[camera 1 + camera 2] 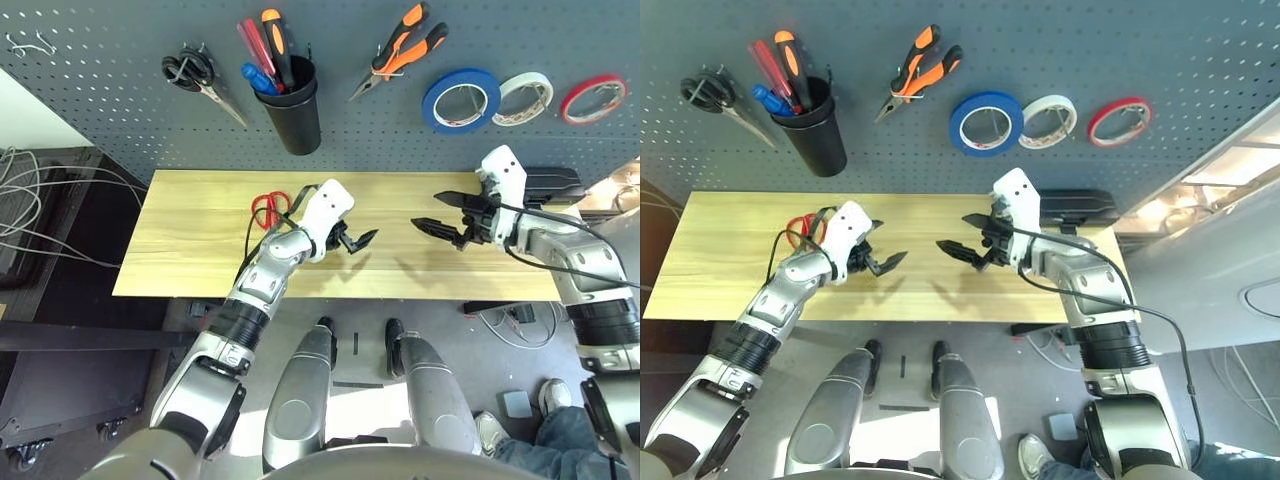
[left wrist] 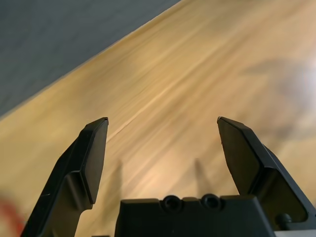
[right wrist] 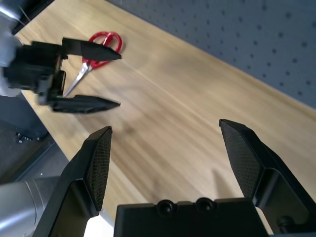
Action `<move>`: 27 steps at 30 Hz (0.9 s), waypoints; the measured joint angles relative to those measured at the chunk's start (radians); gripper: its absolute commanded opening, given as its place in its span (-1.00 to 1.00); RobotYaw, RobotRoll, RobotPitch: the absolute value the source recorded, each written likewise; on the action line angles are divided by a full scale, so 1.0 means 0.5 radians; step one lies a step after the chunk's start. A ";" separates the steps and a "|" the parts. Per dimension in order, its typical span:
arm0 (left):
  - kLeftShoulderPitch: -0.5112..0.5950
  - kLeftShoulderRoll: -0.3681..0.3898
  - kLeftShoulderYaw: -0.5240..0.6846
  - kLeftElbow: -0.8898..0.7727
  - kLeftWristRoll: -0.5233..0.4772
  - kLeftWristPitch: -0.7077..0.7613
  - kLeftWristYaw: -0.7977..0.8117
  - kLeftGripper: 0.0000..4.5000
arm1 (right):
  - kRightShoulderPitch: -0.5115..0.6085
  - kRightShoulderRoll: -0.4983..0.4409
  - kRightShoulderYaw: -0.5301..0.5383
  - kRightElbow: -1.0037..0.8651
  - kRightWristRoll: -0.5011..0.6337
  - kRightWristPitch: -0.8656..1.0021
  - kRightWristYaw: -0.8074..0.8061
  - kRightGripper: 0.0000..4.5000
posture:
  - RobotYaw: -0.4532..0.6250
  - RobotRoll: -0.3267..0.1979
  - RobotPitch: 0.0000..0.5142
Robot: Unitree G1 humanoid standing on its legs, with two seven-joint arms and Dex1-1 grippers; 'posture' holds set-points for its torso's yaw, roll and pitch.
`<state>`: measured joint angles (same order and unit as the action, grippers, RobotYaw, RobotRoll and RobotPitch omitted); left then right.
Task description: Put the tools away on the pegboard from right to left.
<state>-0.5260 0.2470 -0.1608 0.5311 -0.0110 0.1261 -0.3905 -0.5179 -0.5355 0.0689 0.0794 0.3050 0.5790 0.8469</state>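
Both grippers, left and right, hover wide open and empty over the table, where only the red scissors remain; tape, pliers and screwdriver already sit on the pegboard.

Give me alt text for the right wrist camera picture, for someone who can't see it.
The right gripper is open and empty above a light wooden table, its two black fingers spread wide. Beyond it the left gripper is open too, with the red-handled scissors lying on the table past it. The dark grey pegboard runs along the table's far edge.
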 measured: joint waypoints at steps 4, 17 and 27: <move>-0.078 -0.044 0.243 0.170 -0.047 0.049 0.267 1.00 | -0.028 0.044 0.031 -0.002 0.000 0.025 -0.006 1.00 | 0.04 0.25 0.29; -0.328 0.013 0.518 0.622 -0.047 0.107 0.563 1.00 | -0.107 0.129 0.071 -0.044 0.007 0.096 -0.034 1.00 | 0.05 0.25 0.29; -0.526 0.027 0.517 0.997 -0.012 0.024 0.595 1.00 | -0.142 0.205 0.073 -0.118 0.019 0.161 -0.076 1.00 | -0.01 0.25 0.30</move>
<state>-0.7888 0.2605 0.0978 1.0298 -0.0171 0.1383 -0.0929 -0.5892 -0.4327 0.1054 0.0206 0.3142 0.6597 0.8087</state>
